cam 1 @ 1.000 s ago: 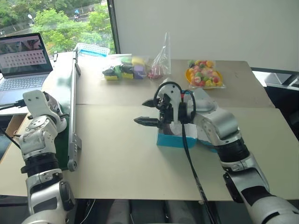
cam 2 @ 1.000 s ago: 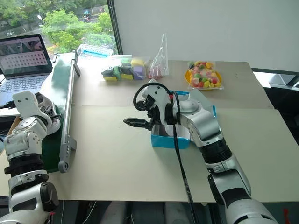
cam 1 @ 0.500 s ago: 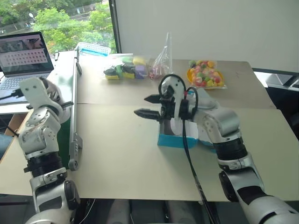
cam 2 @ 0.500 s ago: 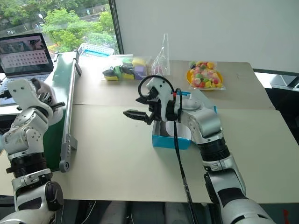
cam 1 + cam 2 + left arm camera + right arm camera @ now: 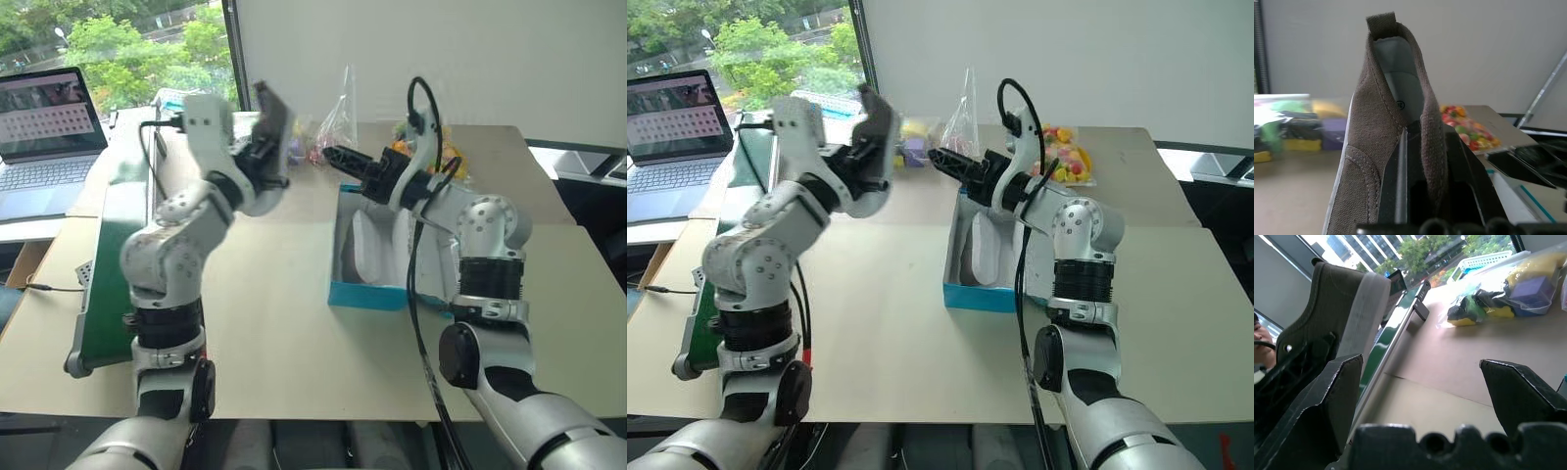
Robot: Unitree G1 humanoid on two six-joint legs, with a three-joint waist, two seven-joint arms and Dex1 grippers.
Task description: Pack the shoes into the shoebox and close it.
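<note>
My left gripper (image 5: 259, 157) is shut on a grey shoe (image 5: 271, 116), held in the air over the table, left of the shoebox. In the left wrist view its fingers (image 5: 1400, 186) pinch the heel wall of that shoe (image 5: 1376, 132). The turquoise shoebox (image 5: 364, 294) stands open on the table, and another shoe (image 5: 982, 250) lies inside it. My right gripper (image 5: 338, 157) hovers over the box's far end, open and pointing at the held shoe (image 5: 1337, 308). Nothing sits between its fingertips (image 5: 1337, 396).
Bags of coloured items (image 5: 911, 142) and a clear bag (image 5: 340, 117) lie at the table's far side, with a yellow plate of sweets (image 5: 438, 157) behind my right arm. A green conveyor frame (image 5: 108, 264) and a laptop (image 5: 49, 117) stand at the left.
My left arm has swung up and to the right from the table's left edge to the middle. The right gripper has lifted off the box and turned toward the shoe, still open.
</note>
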